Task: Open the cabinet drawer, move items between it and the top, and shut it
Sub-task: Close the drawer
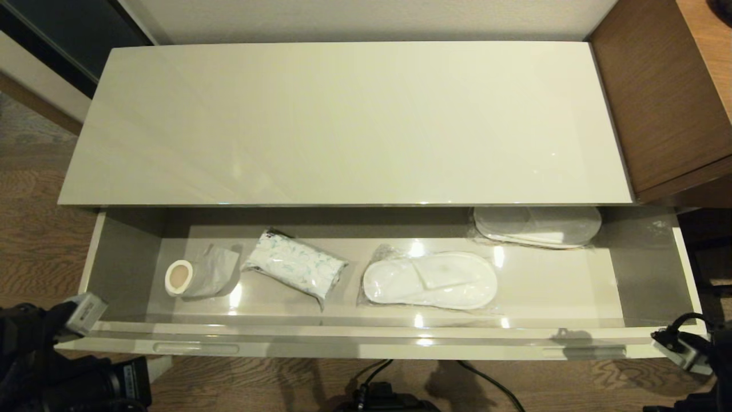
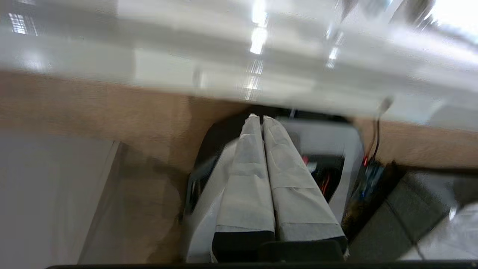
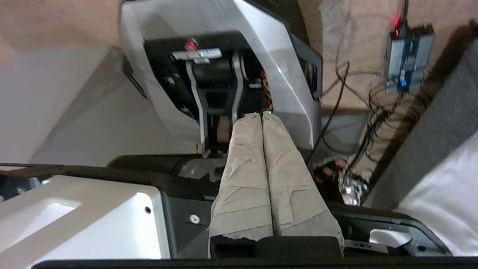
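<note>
The wide cabinet drawer stands pulled out below the glossy cream top, which is bare. A white toilet paper roll with a cream core lies on its side at the drawer's left end, a flap of paper over it. My left gripper hangs shut and empty below the drawer's front left corner, pointing down over the robot base. My right gripper is also shut and empty, held low off the drawer's front right corner. In the head view the arms' bodies and my left gripper's fingers show at the bottom corners.
A white packet with green-blue print lies right of the roll. Plastic-wrapped white slippers sit mid-drawer, another pair at the back right. Brown wooden furniture stands right of the cabinet. Cables trail on the wooden floor.
</note>
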{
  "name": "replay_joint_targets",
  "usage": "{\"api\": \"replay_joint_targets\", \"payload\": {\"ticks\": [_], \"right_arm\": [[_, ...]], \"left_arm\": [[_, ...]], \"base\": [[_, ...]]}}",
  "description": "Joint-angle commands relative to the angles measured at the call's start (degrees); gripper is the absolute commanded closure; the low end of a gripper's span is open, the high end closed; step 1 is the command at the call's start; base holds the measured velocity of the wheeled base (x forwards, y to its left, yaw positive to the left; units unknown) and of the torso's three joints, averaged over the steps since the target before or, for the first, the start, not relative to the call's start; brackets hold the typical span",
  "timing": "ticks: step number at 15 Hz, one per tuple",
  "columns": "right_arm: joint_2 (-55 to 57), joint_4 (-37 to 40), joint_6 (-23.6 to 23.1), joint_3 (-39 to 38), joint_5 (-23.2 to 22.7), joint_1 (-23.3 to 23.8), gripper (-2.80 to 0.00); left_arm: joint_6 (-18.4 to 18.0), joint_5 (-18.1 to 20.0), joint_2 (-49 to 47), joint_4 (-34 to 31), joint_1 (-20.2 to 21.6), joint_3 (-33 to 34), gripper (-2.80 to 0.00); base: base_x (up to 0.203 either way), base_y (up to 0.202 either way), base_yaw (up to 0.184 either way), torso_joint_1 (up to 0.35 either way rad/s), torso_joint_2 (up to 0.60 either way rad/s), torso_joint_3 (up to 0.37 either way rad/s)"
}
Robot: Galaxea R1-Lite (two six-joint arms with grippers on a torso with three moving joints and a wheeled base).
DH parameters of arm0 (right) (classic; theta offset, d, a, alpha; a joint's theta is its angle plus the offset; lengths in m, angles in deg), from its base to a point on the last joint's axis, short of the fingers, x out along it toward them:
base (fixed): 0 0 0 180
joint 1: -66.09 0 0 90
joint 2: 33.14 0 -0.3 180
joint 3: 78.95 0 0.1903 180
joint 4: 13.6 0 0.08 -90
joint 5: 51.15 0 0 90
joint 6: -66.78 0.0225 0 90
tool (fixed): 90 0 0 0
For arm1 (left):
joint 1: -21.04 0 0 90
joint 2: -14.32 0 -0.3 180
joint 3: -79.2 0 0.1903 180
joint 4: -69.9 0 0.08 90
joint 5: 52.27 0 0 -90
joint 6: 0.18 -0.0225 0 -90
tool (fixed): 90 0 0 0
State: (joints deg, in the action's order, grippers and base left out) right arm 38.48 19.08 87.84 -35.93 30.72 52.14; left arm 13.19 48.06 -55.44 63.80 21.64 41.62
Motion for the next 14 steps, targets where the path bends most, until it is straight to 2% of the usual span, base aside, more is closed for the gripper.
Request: {"api": "replay_joint_targets", "payload": {"ticks": [1, 4, 6, 7, 10, 14], "right_arm": [[4.19, -0.12, 0.35, 0.01, -0.27, -0.03, 0.00], [4.94, -1.37, 0.48, 0.46, -0.32, -0.01, 0.00], [7.24, -7.09, 0.55, -1.01, 0.07, 0.02, 0.00], [7.39, -7.47, 0.57, -1.19, 0.13, 0.06, 0.00], [9.14, -12.81, 2.75, -1.91, 0.05, -0.03, 0.00], [10.11, -13.09, 2.77, -1.81, -0.13, -0.03, 0.00]], "left_arm": [[-0.23, 0.01, 1.00, -6.77, -0.01, -0.89, 0.00], [-1.07, 1.06, 2.28, -11.31, -0.16, -2.29, 0.00], [-1.46, 1.31, 6.96, -18.28, -0.13, -4.46, 0.00], [-1.59, 1.45, 7.97, -20.70, -0.16, -5.30, 0.00], [-1.77, 3.01, 5.60, -20.44, -0.16, -4.23, 0.00], [-1.65, 3.71, -1.97, -12.92, -0.16, -2.13, 0.00]], "base": [[0.000, 0.000, 0.000, 0.000, 0.00, 0.000], [0.000, 0.000, 0.000, 0.000, 0.00, 0.000], [0.000, 0.000, 0.000, 0.000, 0.00, 0.000], [0.000, 0.000, 0.000, 0.000, 0.00, 0.000], [0.000, 0.000, 0.000, 0.000, 0.00, 0.000], [0.000, 0.000, 0.000, 0.000, 0.00, 0.000]]}}
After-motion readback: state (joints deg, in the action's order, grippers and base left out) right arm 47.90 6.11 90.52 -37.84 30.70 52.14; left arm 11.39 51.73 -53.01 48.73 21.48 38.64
